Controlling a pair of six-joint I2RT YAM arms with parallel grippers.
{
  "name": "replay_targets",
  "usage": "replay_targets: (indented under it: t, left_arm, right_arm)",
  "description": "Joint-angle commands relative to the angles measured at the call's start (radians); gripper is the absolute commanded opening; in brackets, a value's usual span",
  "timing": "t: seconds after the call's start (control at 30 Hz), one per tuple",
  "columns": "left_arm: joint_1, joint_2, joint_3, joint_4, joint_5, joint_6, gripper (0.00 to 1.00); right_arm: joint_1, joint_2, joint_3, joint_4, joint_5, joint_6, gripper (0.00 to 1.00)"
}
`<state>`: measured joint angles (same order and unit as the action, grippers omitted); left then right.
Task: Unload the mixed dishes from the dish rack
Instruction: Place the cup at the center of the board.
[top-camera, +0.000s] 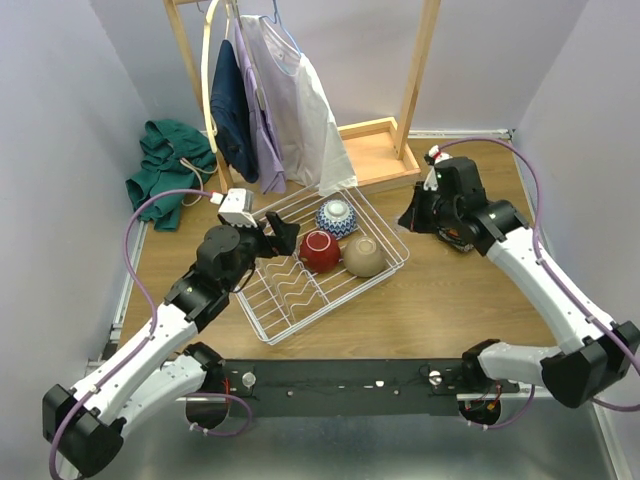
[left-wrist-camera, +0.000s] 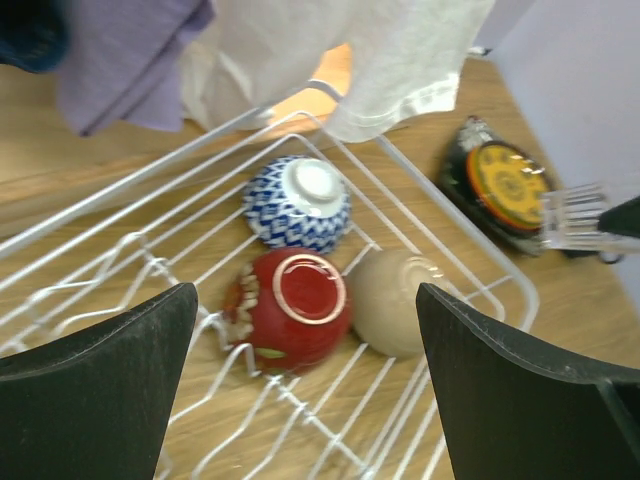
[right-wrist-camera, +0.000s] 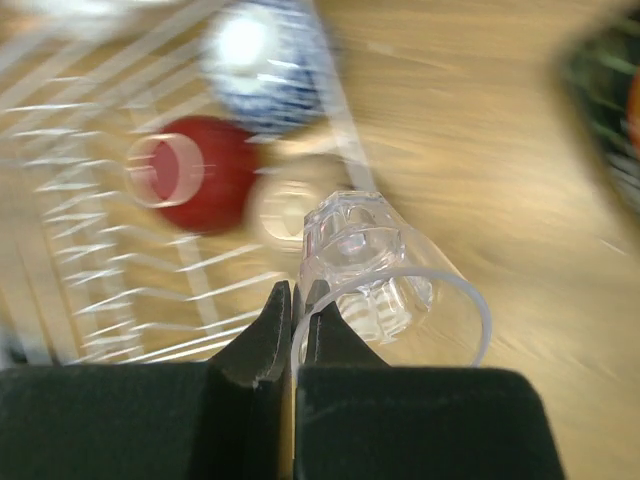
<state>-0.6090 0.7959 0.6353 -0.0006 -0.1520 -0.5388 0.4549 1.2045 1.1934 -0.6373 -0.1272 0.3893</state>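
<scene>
**A:** Wooden desk (top-camera: 440, 310) first, with the clothes stand (top-camera: 412, 80) at its far side. Where is the dish rack?

**B:** The white wire dish rack (top-camera: 290, 288) sits slantwise in the middle of the desk, between the two arms.

**A:** Any dishes already out?

**B:** The left wrist view shows a dark packet on the desk just outside the rack's corner. A yellow-and-orange round print is on its front.

**A:** And inside the rack?

**B:** Three bowls, all upside down at its far right end. The blue-white bowl (top-camera: 337, 216) is farthest, and the red bowl (top-camera: 320, 251) and tan bowl (top-camera: 365, 257) sit side by side nearer. The left fingers (left-wrist-camera: 110, 370) are spread wide above them, grasping nothing, with the red bowl framed between them.

**A:** So which step is this?

**B:** The glass, I judge. The right fingers (right-wrist-camera: 262, 345) are clenched on the rim of the clear glass (right-wrist-camera: 385, 265), one inside and one outside. It hangs over bare desk to the right of the rack, near the packet. That view is smeared, but the glass is well clear of the wood.

**A:** What does the next move call for?

**B:** Probably a level descent onto open wood beside the packet, not onto it, and then letting go. After that the red bowl looks the likely pick. Its domed back seems slippery, so the raised foot ring or the rim would need a careful bite.
</scene>
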Motion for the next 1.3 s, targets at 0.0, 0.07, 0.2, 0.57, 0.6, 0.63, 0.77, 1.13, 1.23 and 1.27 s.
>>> replay_targets:
  t: [0.0,0.07,0.2,0.57,0.6,0.63,0.77,1.13,1.23,1.27]
  left_arm:
    - [0.012,-0.038,0.015,-0.084,-0.093,0.177,0.99]
    - [0.012,-0.058,0.004,-0.084,-0.089,0.183,0.99]
    - [0.015,-0.080,0.020,-0.127,-0.087,0.218,0.99]
    - [0.015,-0.130,0.007,-0.170,-0.153,0.316,0.99]
    - [0.015,-0.132,0.007,-0.168,-0.152,0.318,0.99]
    - [0.017,-0.132,0.006,-0.167,-0.153,0.321,0.99]
    - [0.015,-0.150,-0.005,-0.148,-0.130,0.339,0.99]
    - [0.017,-0.146,-0.009,-0.130,-0.098,0.347,0.99]
    - [0.015,-0.139,-0.009,-0.133,-0.098,0.346,0.99]
    - [0.015,-0.139,-0.008,-0.133,-0.095,0.346,0.99]
  right_arm:
    - [-0.022,0.081,0.090,-0.346,0.458,-0.009,0.01]
    - [-0.062,0.112,0.100,-0.377,0.498,-0.007,0.01]
    - [-0.179,0.153,0.091,-0.380,0.523,-0.024,0.01]
    - [-0.507,0.256,-0.012,-0.242,0.440,-0.066,0.01]
    - [-0.524,0.263,-0.021,-0.228,0.430,-0.069,0.01]
    - [-0.556,0.280,-0.038,-0.207,0.417,-0.070,0.01]
    - [-0.611,0.332,-0.069,-0.142,0.396,-0.086,0.01]
    - [-0.644,0.452,-0.090,-0.042,0.316,-0.064,0.06]
    - [-0.644,0.457,-0.097,-0.044,0.339,-0.066,0.24]
    - [-0.644,0.455,-0.097,-0.045,0.340,-0.067,0.28]
